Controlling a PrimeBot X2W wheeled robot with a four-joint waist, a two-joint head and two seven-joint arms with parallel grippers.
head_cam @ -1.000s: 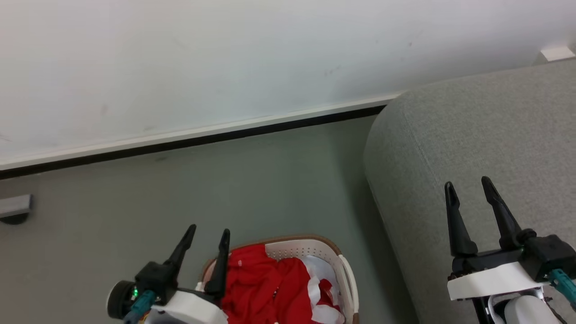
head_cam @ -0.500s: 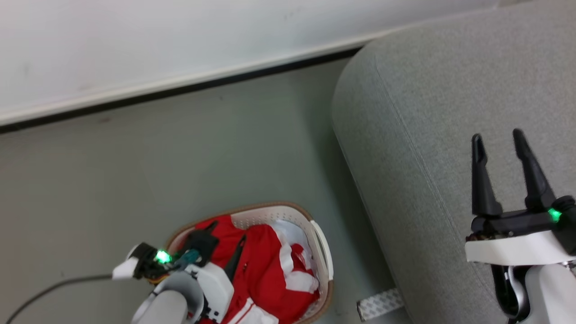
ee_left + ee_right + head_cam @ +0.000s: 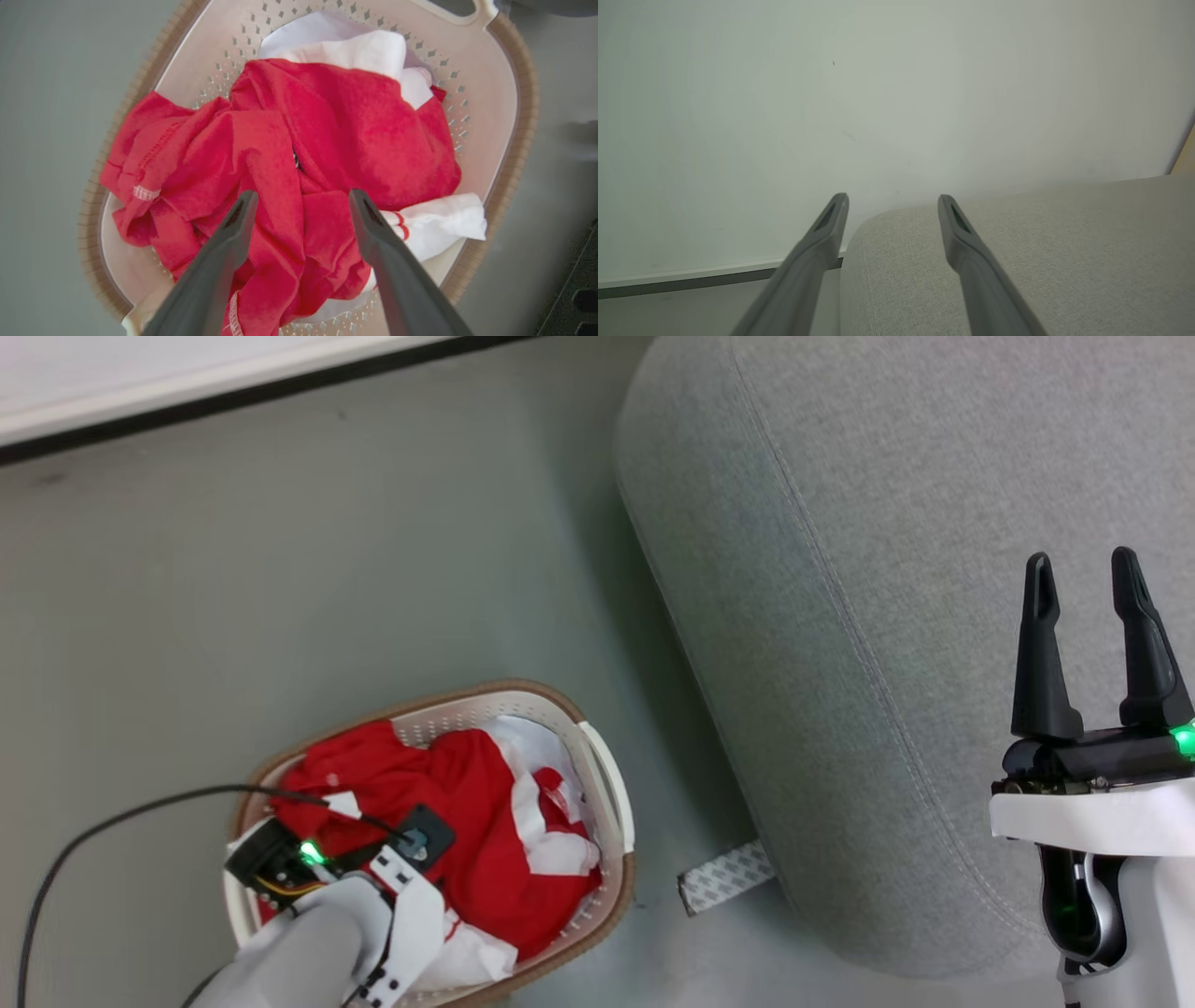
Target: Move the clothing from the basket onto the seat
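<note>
Clothing (image 3: 336,135): red jersey, crumpled in a heap inside the basket (image 3: 495,93), one hemmed edge reaching the rim. Soft matte knit, deep folds. White panels with red stripe trim show at the heap's edge. A pale white sheet (image 3: 345,44) is bunched behind it.

Left tool (image 3: 302,195): directly over the heap, pointing down into it. Two dark tapered fingers spread wide, a ridge of red fabric between them. Nothing pinched. Whether the tips touch the cloth, cannot tell.

Basket: cream plastic, rounded corners, diamond perforations in the wall, ribbed brown rim band, handle cut-out. Stands on the grey-green floor (image 3: 280,569), near the seat (image 3: 840,569) but not touching it.

Seat: grey woven upholstery, bulky rounded arm, a seam line running along it. Right tool (image 3: 1081,563) held over the seat, well apart from the basket, fingers spread, empty.

Black cable (image 3: 93,831) arcs in to the left wrist. A patterned strip (image 3: 726,877) lies on the floor at the seat's foot.
</note>
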